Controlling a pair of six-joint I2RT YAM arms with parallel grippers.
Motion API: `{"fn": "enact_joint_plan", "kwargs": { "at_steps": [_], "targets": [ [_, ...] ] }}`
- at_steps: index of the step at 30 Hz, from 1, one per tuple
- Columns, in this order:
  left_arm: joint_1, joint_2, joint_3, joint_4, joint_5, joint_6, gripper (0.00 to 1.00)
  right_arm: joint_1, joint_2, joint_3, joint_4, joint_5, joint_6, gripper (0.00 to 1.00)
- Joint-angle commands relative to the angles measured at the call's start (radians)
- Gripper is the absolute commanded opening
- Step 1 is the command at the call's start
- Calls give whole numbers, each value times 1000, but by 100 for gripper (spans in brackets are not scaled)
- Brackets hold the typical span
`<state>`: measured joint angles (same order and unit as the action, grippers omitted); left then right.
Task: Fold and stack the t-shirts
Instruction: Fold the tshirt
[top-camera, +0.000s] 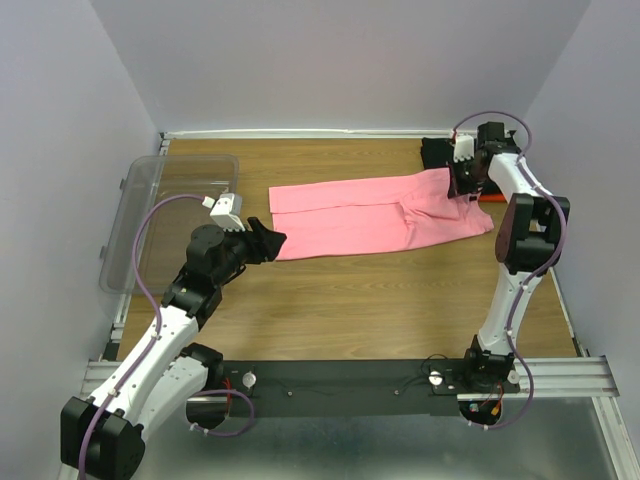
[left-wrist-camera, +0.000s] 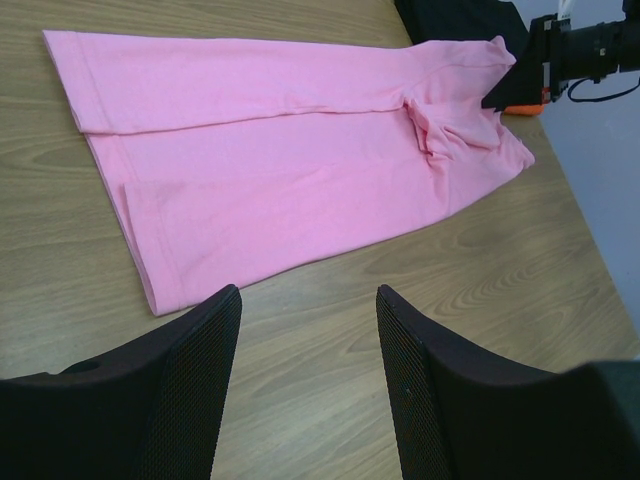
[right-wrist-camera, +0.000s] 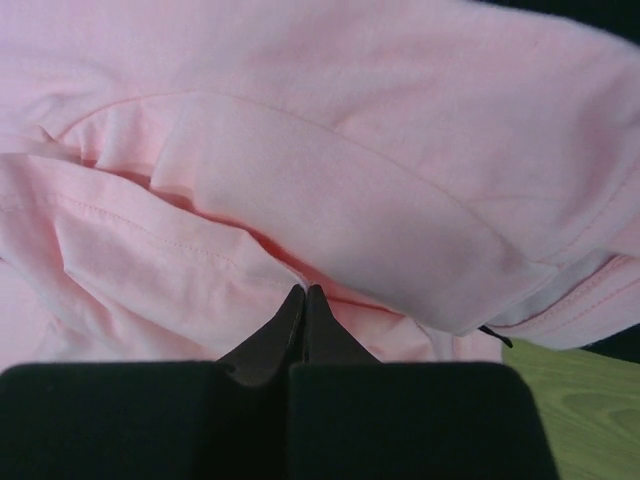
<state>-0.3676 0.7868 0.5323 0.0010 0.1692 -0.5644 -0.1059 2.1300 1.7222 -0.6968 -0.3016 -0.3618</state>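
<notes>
**A:** While pinched at the three o'clock end, seems midway through a fold. Agreed?

**B:** Agreed. Right gripper (top-camera: 462, 182) clamped, fingers pressed together on a ridge of the pink t-shirt (top-camera: 370, 215), near collar or sleeve. Hard to say which.

**A:** And the left gripper (left-wrist-camera: 308, 295)?

**B:** Hovering with jaws apart just off the nine o'clock hem, touching nothing.

**A:** Next move?

**B:** Probably shifting the gripped end slightly, then letting it go. Calls for a low, slow motion, given soft cotton prone to dragging and bunching. May also call for pinning the nine o'clock hem with the left.

**A:** Look of the cloth?

**B:** Bright pink, lying across the middle of the table (top-camera: 350, 290) from nine to three. Already doubled lengthwise, with one long edge overlapping on the twelve o'clock side. Flat and smooth toward nine, rumpled and puckered toward three.

**A:** Anything else nearby?

**B:** Black t-shirt (top-camera: 435, 152) bunched at one o'clock, just beyond the gripped corner. Beside it, a sliver of what looks like the orange-red t-shirt (left-wrist-camera: 520, 105). Clear tub (top-camera: 150, 220) at ten o'clock, well apart.
</notes>
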Motion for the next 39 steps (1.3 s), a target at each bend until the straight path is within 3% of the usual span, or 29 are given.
{"fn": "enact_joint_plan", "kwargs": {
  "at_steps": [1,14,35,38,39],
  "targets": [
    [4,3,-8,17,13,17,65,15,-30,65,5,-25,-19,2],
    [4,12,-8,14,9,15,65,84,62,223,-13,42,-48,2],
    [4,19,-8,14,6,15,65,161,145,320,-13,102,-103,5],
    [4,19,-6,14,4,15,65,163,154,335,-13,119,-97,9],
    [4,17,-6,14,4,15,65,166,162,341,-13,140,-92,18]
  ]
}}
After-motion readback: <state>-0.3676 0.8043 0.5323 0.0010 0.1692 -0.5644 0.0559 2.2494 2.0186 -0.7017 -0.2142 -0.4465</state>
